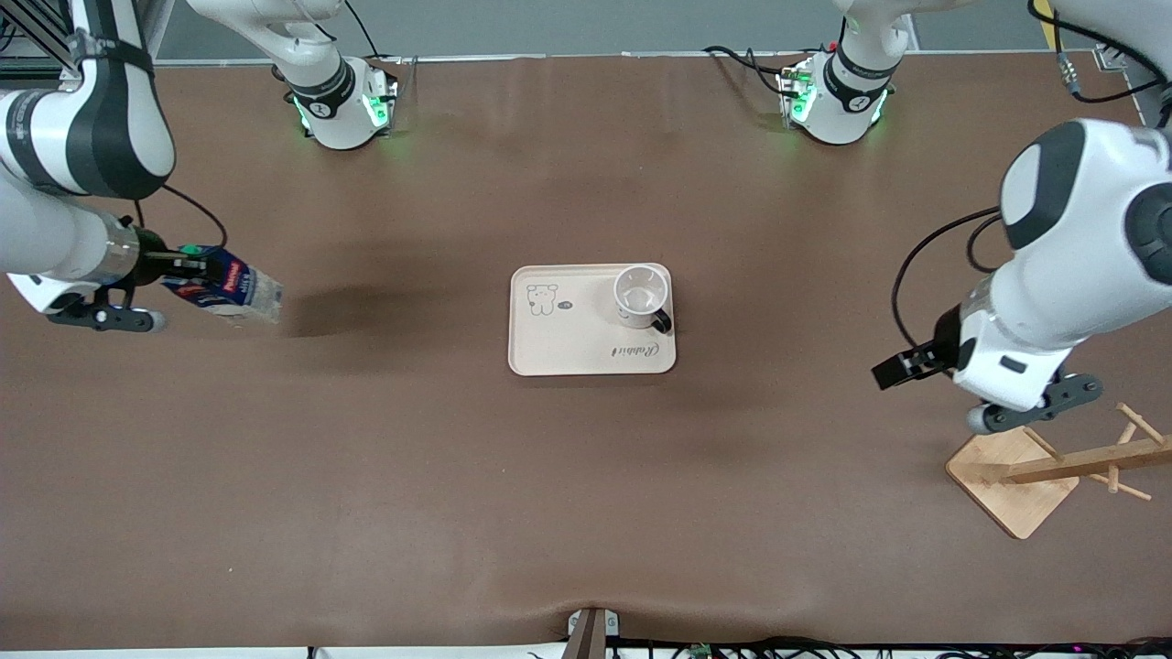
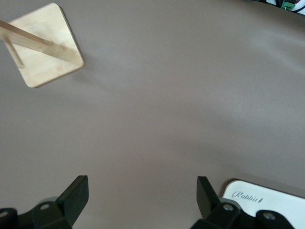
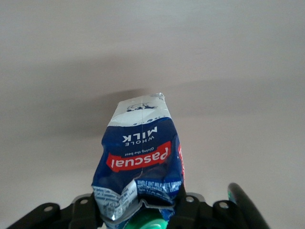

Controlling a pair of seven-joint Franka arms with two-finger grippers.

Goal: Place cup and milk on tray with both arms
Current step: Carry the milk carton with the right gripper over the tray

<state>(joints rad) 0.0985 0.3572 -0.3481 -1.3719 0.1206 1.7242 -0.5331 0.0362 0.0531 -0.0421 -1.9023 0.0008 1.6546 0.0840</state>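
Observation:
The milk (image 1: 229, 291), a dark blue carton with a green cap, is held sideways above the right arm's end of the table. Its pale bottom points toward the tray. My right gripper (image 1: 188, 267) is shut on the carton's top by the cap. In the right wrist view the milk (image 3: 140, 152) is dented between the fingers of the right gripper (image 3: 140, 207). The cup (image 1: 641, 297) stands upright on the cream tray (image 1: 568, 352) at mid-table. My left gripper (image 1: 902, 366) hangs open and empty over bare table toward the left arm's end. The left wrist view shows this left gripper (image 2: 142, 191) and a tray corner (image 2: 271, 198).
A wooden peg rack (image 1: 1016, 485) with a square base stands at the left arm's end, nearer the front camera than the left gripper; its base (image 2: 43, 45) shows in the left wrist view. Brown tabletop surrounds the tray.

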